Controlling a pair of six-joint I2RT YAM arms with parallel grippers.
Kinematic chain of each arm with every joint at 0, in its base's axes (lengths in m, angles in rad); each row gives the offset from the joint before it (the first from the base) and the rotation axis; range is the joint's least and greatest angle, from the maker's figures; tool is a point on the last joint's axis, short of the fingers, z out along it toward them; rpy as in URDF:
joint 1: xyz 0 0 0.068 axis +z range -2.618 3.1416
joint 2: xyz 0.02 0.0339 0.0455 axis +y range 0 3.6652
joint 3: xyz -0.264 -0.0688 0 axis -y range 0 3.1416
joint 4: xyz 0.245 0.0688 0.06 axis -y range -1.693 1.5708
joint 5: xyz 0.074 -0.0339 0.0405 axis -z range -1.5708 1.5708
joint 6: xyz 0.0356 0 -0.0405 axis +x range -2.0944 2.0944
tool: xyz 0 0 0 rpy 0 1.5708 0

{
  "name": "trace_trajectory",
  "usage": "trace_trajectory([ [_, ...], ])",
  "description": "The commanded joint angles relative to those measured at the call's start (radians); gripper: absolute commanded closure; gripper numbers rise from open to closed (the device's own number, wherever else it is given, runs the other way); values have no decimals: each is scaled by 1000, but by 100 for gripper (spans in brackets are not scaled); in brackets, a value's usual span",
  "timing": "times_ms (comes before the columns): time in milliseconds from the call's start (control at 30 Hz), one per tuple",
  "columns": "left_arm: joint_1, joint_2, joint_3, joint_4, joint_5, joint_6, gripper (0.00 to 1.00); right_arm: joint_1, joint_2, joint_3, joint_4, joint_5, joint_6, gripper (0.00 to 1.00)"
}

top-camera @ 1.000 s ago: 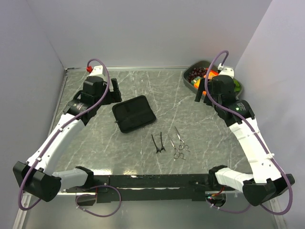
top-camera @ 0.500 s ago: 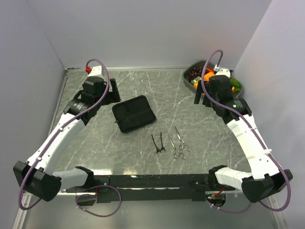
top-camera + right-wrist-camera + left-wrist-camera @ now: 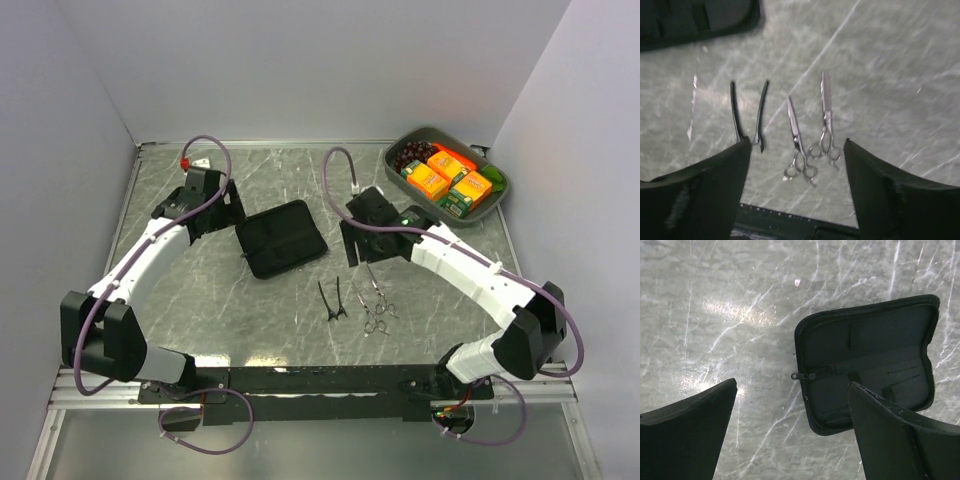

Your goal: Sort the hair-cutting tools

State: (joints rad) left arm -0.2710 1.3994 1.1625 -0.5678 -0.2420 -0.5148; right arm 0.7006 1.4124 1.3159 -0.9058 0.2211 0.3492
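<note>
Two silver scissors and two thin black clips lie side by side on the marble table, near the front middle. My right gripper hovers just behind them, open and empty. Its wrist view shows the clips at left and the scissors between the tips of the right gripper. A black zip case lies unzipped left of centre. My left gripper is open beside its left edge, with the case under the right finger of the left gripper.
A grey bin at the back right holds orange boxes, green packs and dark grapes. Purple walls close in the table on three sides. A black rail runs along the near edge between the arm bases.
My right arm has swung from the bin at the back right to the table's middle, over the tools. My left arm has shifted slightly toward the case.
</note>
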Motion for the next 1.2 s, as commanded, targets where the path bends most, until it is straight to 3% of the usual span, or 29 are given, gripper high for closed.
trace_trajectory([
  [0, 10, -66, -35, 51, 67, -28, 2, 31, 11, -90, 14, -32, 131, 27],
  [200, 10, -120, -64, 34, 95, -27, 2, 59, 52, -179, 91, -89, 211, 32],
  [367, 10, -145, -66, 19, 119, -16, 2, 80, 120, -178, 134, -111, 255, 32],
  [600, 10, -184, -78, -17, 112, 7, 2, 103, 214, -165, 165, -126, 330, 41],
  [1167, 10, -261, -133, -27, 167, -5, 3, 140, 339, -162, 143, -108, 442, 53],
])
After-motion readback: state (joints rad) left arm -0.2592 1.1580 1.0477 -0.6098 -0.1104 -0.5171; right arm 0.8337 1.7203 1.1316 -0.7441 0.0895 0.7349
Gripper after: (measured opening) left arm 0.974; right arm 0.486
